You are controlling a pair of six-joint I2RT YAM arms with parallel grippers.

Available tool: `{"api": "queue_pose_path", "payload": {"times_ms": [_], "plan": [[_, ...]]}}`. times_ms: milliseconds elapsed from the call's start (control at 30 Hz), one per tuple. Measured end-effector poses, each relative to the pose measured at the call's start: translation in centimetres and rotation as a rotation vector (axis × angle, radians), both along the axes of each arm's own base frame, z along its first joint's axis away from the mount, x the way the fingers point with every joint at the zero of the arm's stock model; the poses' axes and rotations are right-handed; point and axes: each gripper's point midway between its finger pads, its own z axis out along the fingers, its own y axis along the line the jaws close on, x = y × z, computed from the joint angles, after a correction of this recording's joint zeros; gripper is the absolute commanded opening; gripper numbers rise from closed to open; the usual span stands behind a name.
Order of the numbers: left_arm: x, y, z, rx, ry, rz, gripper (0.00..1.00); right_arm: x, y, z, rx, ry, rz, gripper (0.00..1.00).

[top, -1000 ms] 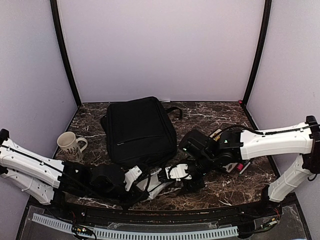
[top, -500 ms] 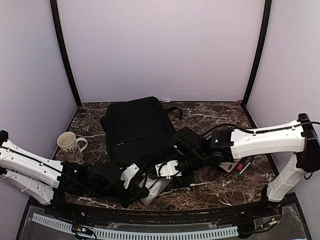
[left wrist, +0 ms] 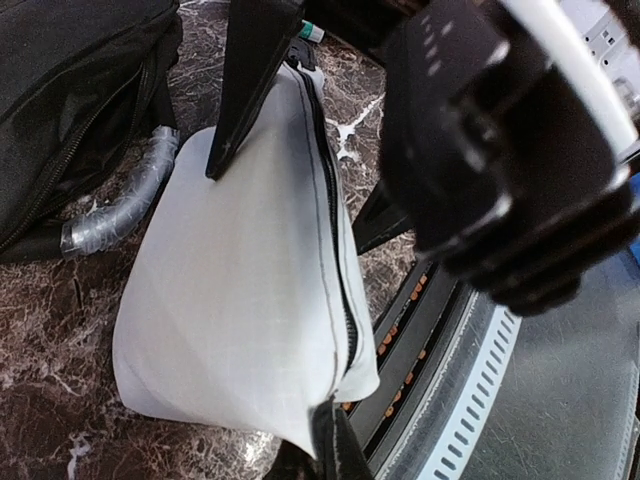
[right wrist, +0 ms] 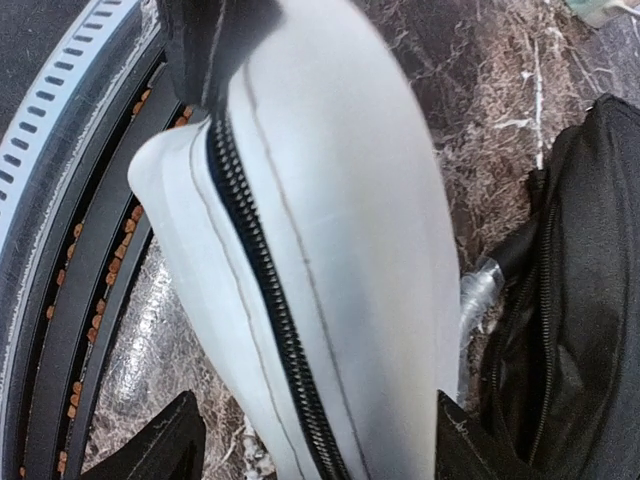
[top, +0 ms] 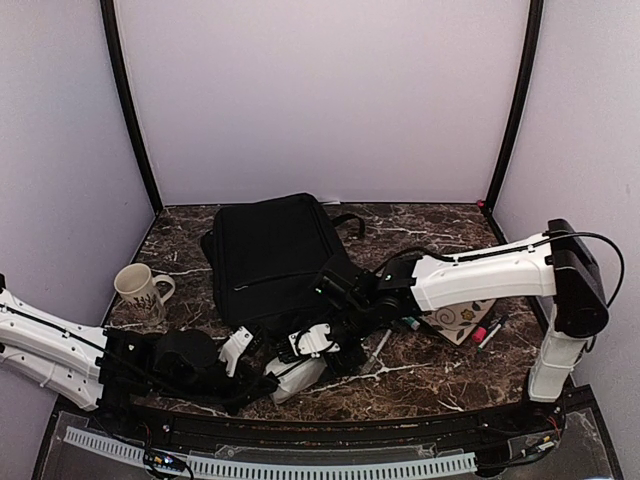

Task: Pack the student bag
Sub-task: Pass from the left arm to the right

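Top external: left gripper (top: pixel 266 378) pinches the white zip pouch (top: pixel 297 374) end, right gripper (top: pixel 335 352) open astride it, student bag (top: pixel 275 255) just beyond.

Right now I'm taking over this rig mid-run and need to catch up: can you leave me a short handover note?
Left gripper: shut on one end of the white pouch.
Right gripper: open, fingers either side of the pouch.
Backpack: lying flat on the table; the pouch is outside it, by its near edge.
Done: pouch gripped.
Left: get the pouch into the backpack.
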Motion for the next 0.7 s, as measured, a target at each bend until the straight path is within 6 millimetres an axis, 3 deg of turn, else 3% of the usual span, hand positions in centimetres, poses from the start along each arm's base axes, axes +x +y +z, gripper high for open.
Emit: {"api": "queue_pose_path", "payload": {"times_ms": [100,433,567,700], "plan": [[0.1,0.3,0.0,-0.007,0.001,0.012,0.0,-0.2,0.1,-1.0,-0.015,0.015,0.009,0.69],[0.4,0.9,0.0,-0.016,-0.009,0.04,0.0,0.7,1.8,-1.2,0.04,0.004,-0.021,0.56],[0.5,1.0,0.0,-0.015,-0.011,0.043,0.01,0.4,2.2,-1.8,0.042,0.033,-0.021,0.4],[0.7,1.0,-0.1,-0.013,-0.017,0.055,0.13,0.1,2.3,-1.9,0.038,0.059,-0.018,0.27]]}}
